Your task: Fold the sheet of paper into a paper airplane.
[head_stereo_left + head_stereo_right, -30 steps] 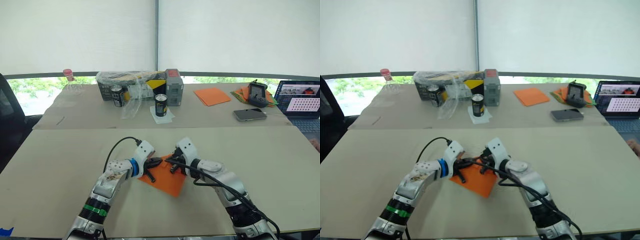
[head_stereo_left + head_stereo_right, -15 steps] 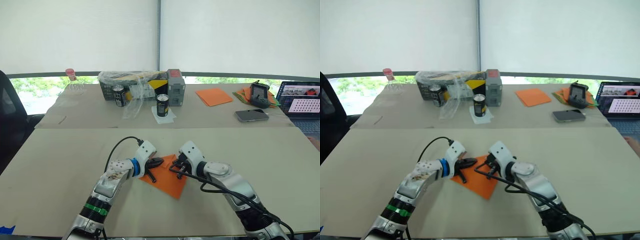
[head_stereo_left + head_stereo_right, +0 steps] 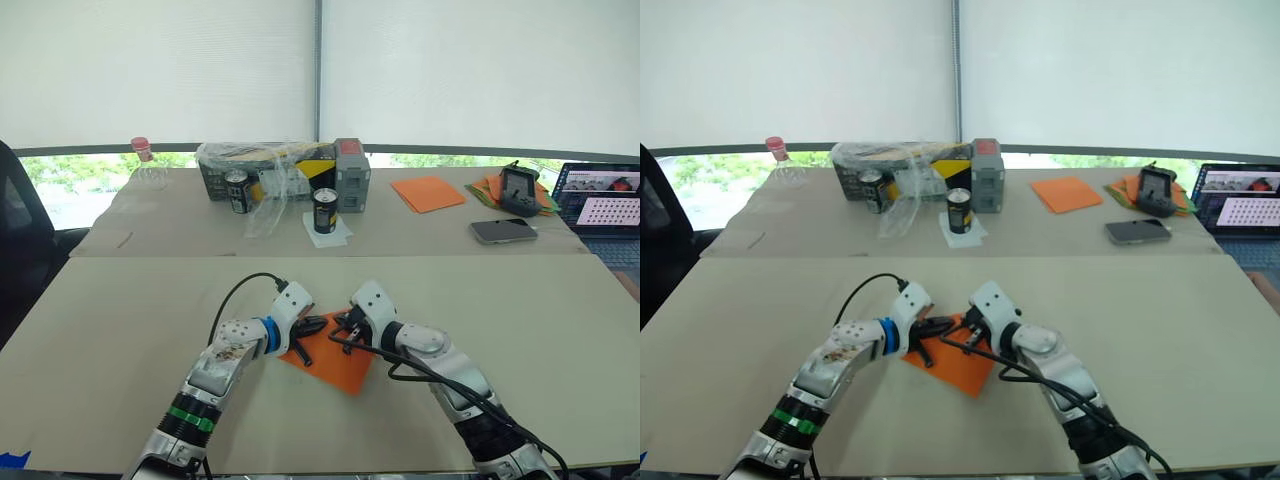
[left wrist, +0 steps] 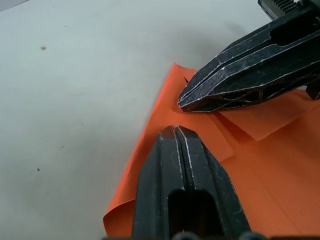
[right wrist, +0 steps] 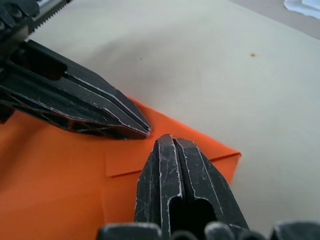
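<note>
The sheet of paper lies flat on the near table, bright orange, with its far corner creased into small flaps. My left gripper comes in from the left, shut, its tip resting on the paper's far corner. From the right, my right gripper meets it, also shut, with its tip pressed on the folded flap. In the wrist views the two tips lie almost touching, and nothing is held between either pair of fingers.
On the far table stand two cans, a plastic-wrapped box, a bottle, a stack of orange sheets, a mixed paper pile with a device, a phone and a laptop.
The right gripper has slid back left over the paper's far corner, closing on the left gripper's tip. The left gripper and the paper stay put.
</note>
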